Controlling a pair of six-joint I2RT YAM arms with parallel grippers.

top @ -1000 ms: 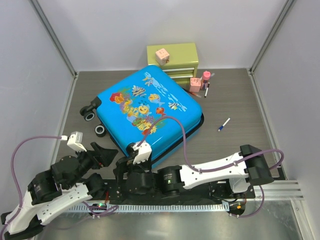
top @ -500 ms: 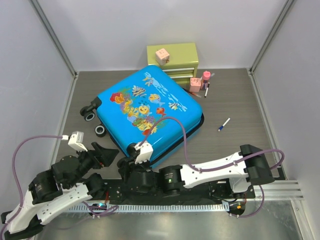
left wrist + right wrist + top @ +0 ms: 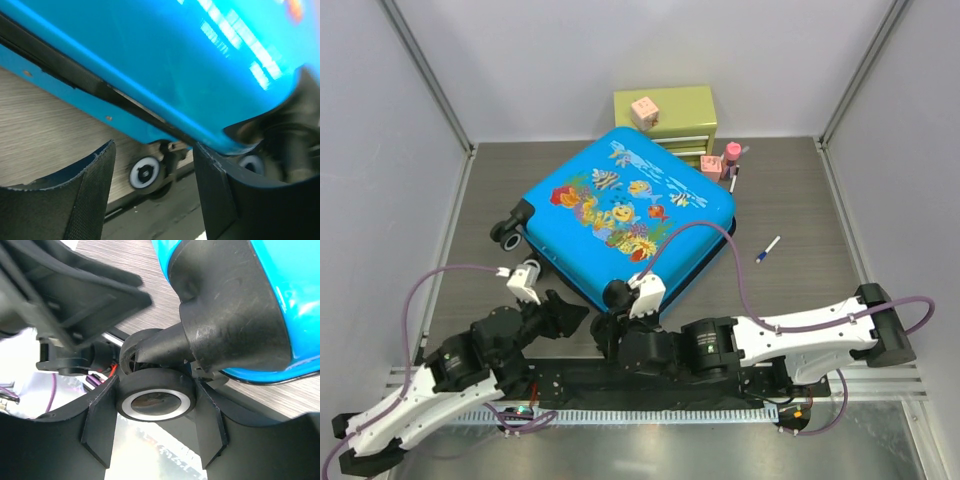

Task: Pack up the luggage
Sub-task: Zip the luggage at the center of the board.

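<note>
At the luggage near corner, right tool clamps 1 wheel; left tool spread wide

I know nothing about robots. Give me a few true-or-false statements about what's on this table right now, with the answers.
The blue suitcase lies closed on the table. True.
The right hand is closed on a suitcase wheel. True.
The left hand holds a pen. False: it is open and empty beside the suitcase; the pen lies on the table.
The green drawer chest stands at the table's near edge. False: it stands at the far end, behind the suitcase.
A pink cube sits on the chest. True.
</note>
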